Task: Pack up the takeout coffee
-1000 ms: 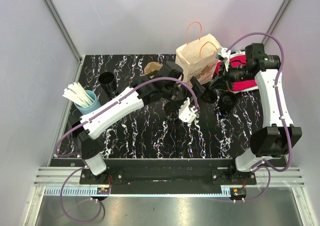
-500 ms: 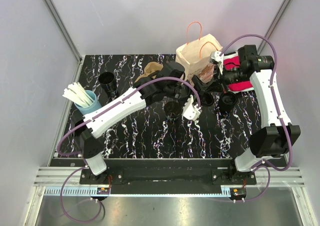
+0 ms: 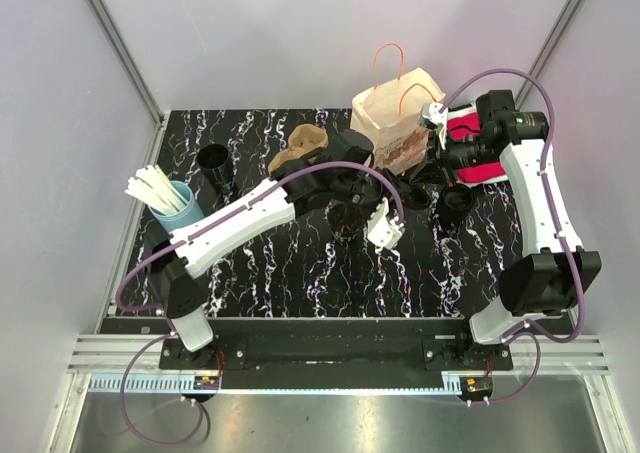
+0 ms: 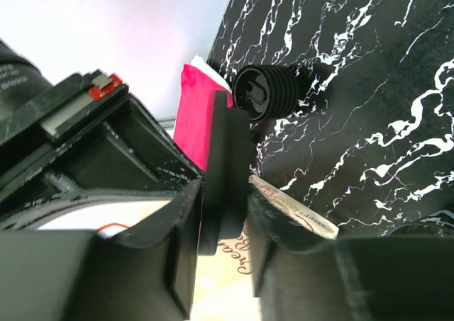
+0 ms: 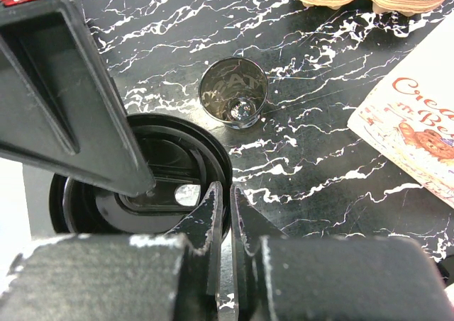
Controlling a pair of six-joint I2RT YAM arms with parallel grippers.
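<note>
Lid (image 5: 181, 147) hangs above the table just on the near side of the bag (image 3: 395, 123), gripped by both arms at once. The right gripper (image 5: 228, 193) has its jaws pressed together on the rim. The left gripper (image 4: 225, 193) flanks the disc edge-on, its jaws seemingly squeezing both faces. This looks like a handover, giving the left a firmer hold to cap the open cup (image 5: 233, 94), which stands upright near the bag.

Black marble table (image 3: 300, 263), cup (image 3: 214, 159), paper bag (image 3: 396, 125)
</note>
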